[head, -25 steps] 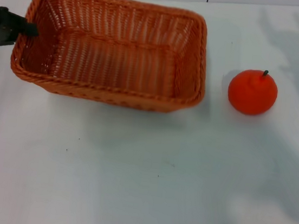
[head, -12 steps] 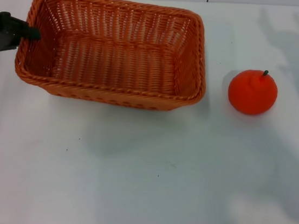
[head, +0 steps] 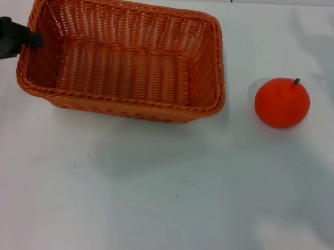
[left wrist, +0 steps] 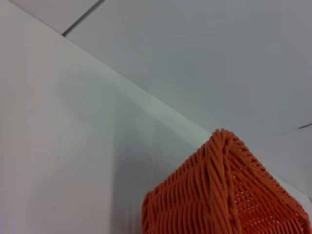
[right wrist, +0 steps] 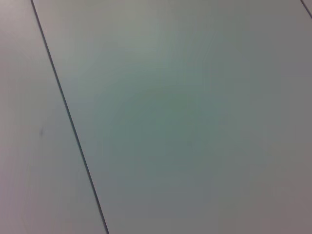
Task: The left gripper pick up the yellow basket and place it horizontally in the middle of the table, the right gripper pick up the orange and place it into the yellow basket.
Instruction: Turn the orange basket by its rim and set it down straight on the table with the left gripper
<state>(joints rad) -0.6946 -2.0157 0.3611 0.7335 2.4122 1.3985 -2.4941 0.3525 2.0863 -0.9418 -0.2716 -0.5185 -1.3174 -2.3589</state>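
We see the left gripper [head: 26, 39] clamped on the left rim of the basket [head: 126, 59], which sits on the table [head: 158, 197]. The orange [head: 282, 102] lies beyond the basket's opposite end, apart from it.

The yellow basket [head: 126, 59] takes up the far left part of the desk [head: 157, 203], its long sides running across, its inside bare and open from above. The left gripper [head: 34, 40] sits at the basket's left short rim, blocking that end. The orange [head: 282, 102] stands apart to the basket's right, with a strip of bare desk between them wide enough for a pass. Around the orange on its right, far and near sides nothing stands. The whole near half of the desk lies bare.
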